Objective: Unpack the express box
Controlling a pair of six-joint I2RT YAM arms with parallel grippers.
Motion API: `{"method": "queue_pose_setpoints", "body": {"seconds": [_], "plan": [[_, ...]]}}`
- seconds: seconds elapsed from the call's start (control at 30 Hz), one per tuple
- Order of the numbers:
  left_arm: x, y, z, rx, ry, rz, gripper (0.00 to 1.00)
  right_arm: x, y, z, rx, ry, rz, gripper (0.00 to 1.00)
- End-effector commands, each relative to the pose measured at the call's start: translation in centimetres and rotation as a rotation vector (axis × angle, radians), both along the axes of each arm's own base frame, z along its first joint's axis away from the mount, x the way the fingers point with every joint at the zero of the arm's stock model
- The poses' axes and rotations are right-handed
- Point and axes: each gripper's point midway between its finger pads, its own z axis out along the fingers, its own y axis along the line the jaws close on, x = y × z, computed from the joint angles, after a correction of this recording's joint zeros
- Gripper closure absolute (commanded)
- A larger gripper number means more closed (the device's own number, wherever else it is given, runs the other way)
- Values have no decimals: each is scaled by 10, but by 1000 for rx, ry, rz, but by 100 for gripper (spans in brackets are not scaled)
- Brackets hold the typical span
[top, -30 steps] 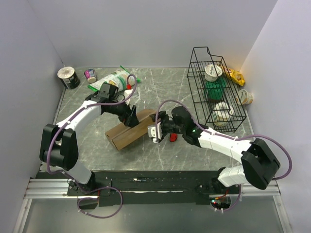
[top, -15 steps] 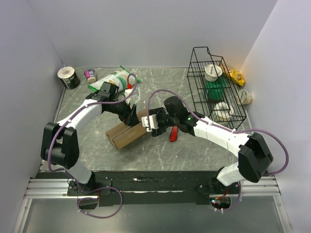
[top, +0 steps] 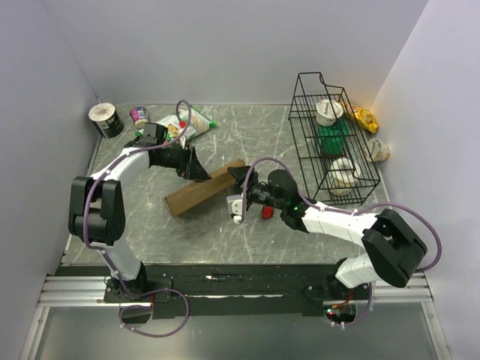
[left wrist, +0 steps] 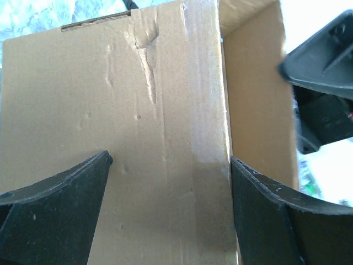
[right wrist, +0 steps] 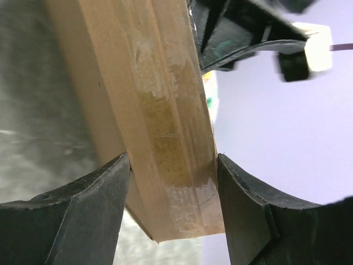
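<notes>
Tabletop [top: 247,131] of grey stone pattern has the box [top: 199,193] held up over its middle, between both arms. The box's long axis runs from near left to far right, and it looks tipped up with a long side down. Right gripper [right wrist: 172,163] sits at the far-right end: its fingers [right wrist: 259,221] flank the thin edge there and seem to press both faces, so it appears to hold that end. Left gripper [left wrist: 170,165] is at the far long side, about mid-length. Its fingers [left wrist: 49,215] are spread wide over the broad face and clamp the cardboard between them. One fingertip sits just beside a fold where the cardboard turns down into a hollow inside. Lifting a flap probably hinges on that fold, nearer the left arm. The overhead view gives the box's lie; only the left wrist view shows the fold, only the right wrist view the right gripper's pinch.
</notes>
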Motion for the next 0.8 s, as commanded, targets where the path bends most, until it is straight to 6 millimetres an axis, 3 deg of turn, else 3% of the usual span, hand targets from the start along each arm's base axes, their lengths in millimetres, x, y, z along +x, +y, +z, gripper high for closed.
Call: {"method": "queue_pose_setpoints", "body": {"seconds": [0.0,0.13,0.23,0.27,0.3,0.33,0.4,0.43,0.5,0.53,0.57,0.6,0.63,0.7,0.73,0.77], "plan": [[-16,7,-42,43,281,60,27,-8,0,137,318,-453,22,87],[-11,13,-45,25,311,88,28,-15,-4,149,351,-505,29,86],[-9,15,-46,22,321,98,27,-12,-10,143,331,-479,-8,73],[-8,16,-46,24,315,97,27,-13,-15,145,329,-468,-21,62],[-7,16,-45,27,315,98,27,-14,-18,143,326,-451,-29,57],[-7,16,-46,30,312,97,26,-10,-20,130,297,-384,-49,51],[-7,17,-48,38,312,97,26,-15,-28,136,303,-323,-57,43],[-6,18,-49,42,310,98,26,-19,-26,141,308,-254,-28,39],[-5,18,-48,46,300,92,26,-27,-26,122,214,-53,-4,32],[-5,18,-48,50,300,92,26,-32,-23,154,251,15,13,32],[-5,18,-48,56,292,89,25,-37,-21,124,149,186,19,29],[-3,19,-47,60,285,89,25,-39,-20,127,138,264,18,28],[-3,19,-46,63,279,88,25,-43,-17,163,184,319,39,27],[-3,20,-46,76,272,87,25,-60,-16,131,29,544,111,26],[-3,21,-46,83,265,86,25,-64,-15,153,25,550,143,25],[-2,22,-48,98,255,87,25,-56,-11,140,-6,620,131,23]]}}
